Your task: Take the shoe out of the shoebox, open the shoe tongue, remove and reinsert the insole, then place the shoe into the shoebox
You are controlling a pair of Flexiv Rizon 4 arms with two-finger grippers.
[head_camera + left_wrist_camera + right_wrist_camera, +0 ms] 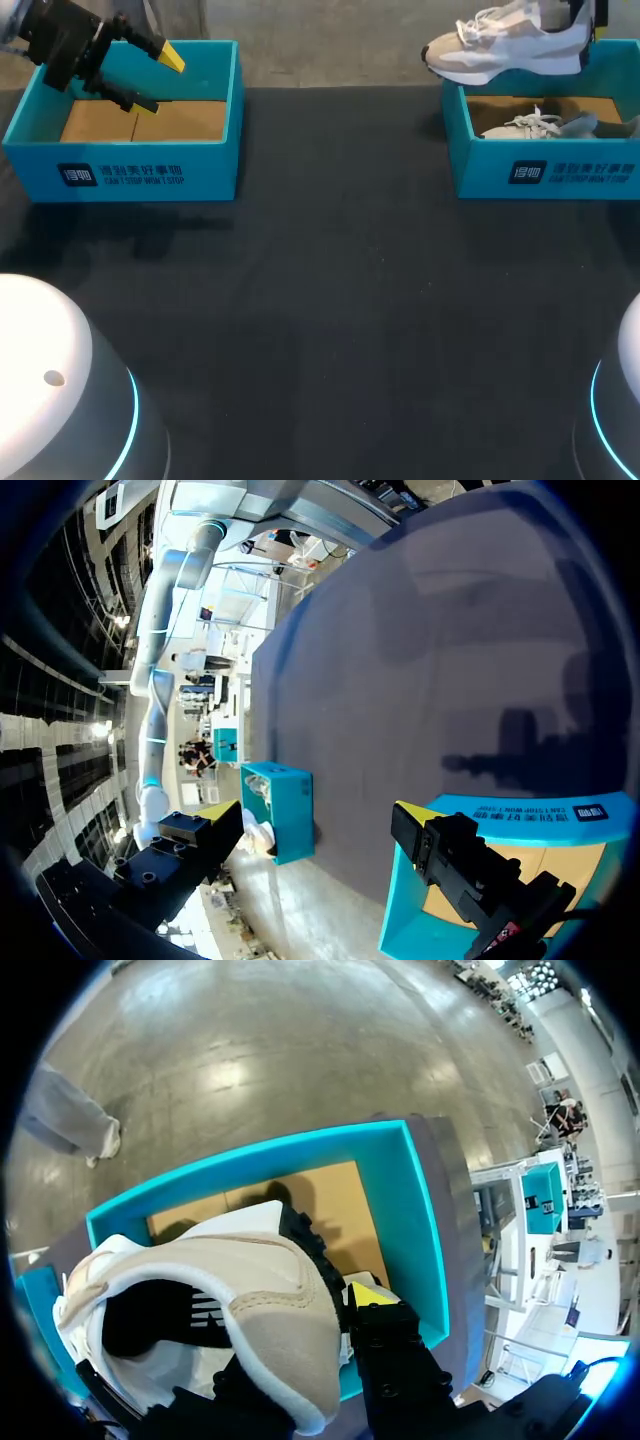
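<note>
Two yellow-tipped fingers of the right claw [330,1340] close on the heel end of the shoe [505,45]. One black finger presses the outside of the padded collar, and the other is hidden by the shoe, so the pinch shows from one side only. The shoe hangs in the air in this grip, clear of the box walls. It is a chunky trainer with soft beige suede-like panels, white trim and laces, a dark lining inside the opening, and a thick white sole with black tread at the heel. Its toe points toward the left arm's side.

Directly under it sits the right shoebox [545,172], a lidless rectangular tray with smooth teal walls and a plain brown cardboard floor. A second shoe [540,126], pale grey-white with loose laces, lies on that floor.

The left claw [310,810] hovers over the left shoebox [130,175] with its fingers spread wide, holding and touching nothing. This box has the same teal walls and bare brown floor. Both boxes rest well apart at the far side of the dark, matte worktop [330,300].
</note>
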